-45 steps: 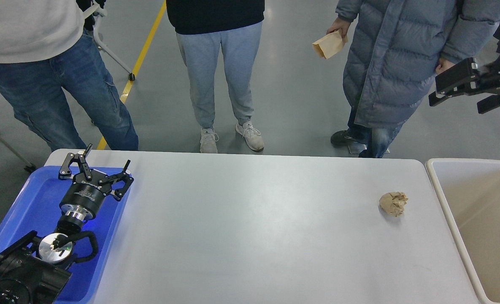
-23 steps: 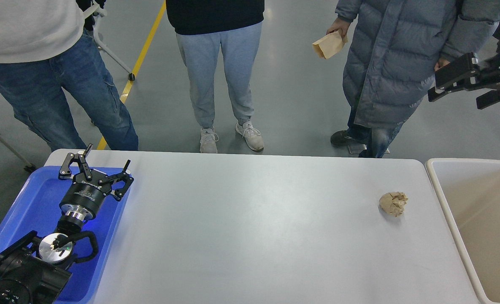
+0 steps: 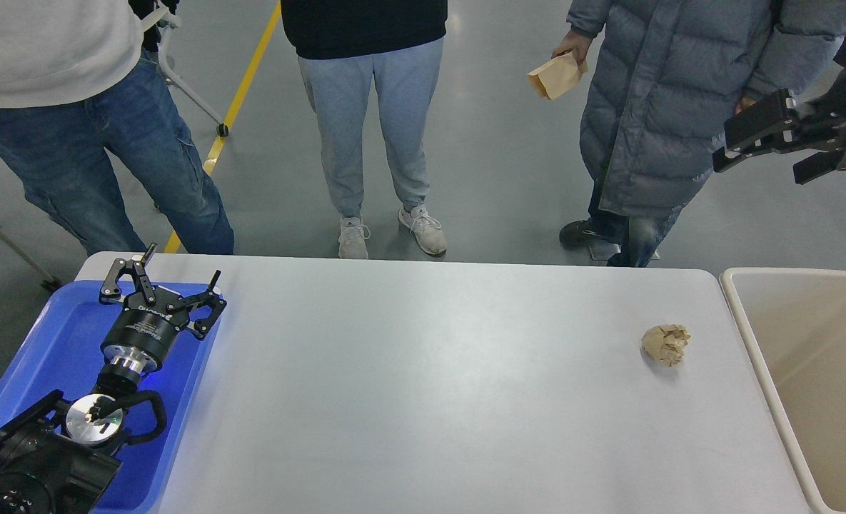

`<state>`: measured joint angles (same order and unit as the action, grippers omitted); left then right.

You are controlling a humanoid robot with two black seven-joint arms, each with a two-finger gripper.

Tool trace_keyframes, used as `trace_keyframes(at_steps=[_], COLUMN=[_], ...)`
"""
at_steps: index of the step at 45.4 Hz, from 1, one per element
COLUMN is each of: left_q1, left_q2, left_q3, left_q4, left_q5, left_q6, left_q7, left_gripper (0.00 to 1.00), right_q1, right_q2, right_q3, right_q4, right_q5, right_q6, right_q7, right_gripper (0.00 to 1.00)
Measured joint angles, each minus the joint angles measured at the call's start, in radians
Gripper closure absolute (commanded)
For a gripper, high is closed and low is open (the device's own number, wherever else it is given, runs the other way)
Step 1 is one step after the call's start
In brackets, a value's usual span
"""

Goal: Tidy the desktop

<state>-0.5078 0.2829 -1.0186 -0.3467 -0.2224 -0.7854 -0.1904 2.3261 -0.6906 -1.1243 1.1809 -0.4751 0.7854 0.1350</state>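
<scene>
Head view shows the tabletop (image 3: 423,385), our desktop to tidy, stretching wide across the near half of the scene and nearly bare. One crumpled brown paper ball (image 3: 666,345) sits on it toward the right, close to the right edge and just left of the beige bin (image 3: 744,335) that stands beside that edge. At the far left a blue tray (image 3: 30,357) lies on the tabletop.

Our left gripper (image 3: 162,282) hangs over the tray with its jaws spread apart and nothing between them. Our right gripper (image 3: 776,150) is raised high at the far right, well apart from the paper ball, seen against a bystander's grey coat (image 3: 651,107); its jaws stand apart and empty.

We judge the next step to be bringing the right arm down to the ball and dropping it in the bin. Several things could go wrong. The right arm hangs close to the bystander in the view, so a wide swing might brush the coat. The ball is light and irregular, so a glancing descent could knock it away or off the edge. Closing too high would pinch only a loose fold, and it may slip free before reaching the bin.
</scene>
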Motion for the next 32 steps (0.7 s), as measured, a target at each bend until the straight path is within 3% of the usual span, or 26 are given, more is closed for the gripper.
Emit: trace_keyframes(at_steps=[32], left_q1=[0.000], left_q2=[0.000], left_q3=[0.000], left_q4=[0.000], left_q5=[0.000], left_q6=[0.000], left_q7=[0.000], left_gripper=[0.00], right_q1=[-0.005], right_q2=[0.000], right_q3=[-0.020], right_q4=[-0.060], right_q5=[0.018], right_q6=[0.000], right_q7=[0.007], right_gripper=[0.00])
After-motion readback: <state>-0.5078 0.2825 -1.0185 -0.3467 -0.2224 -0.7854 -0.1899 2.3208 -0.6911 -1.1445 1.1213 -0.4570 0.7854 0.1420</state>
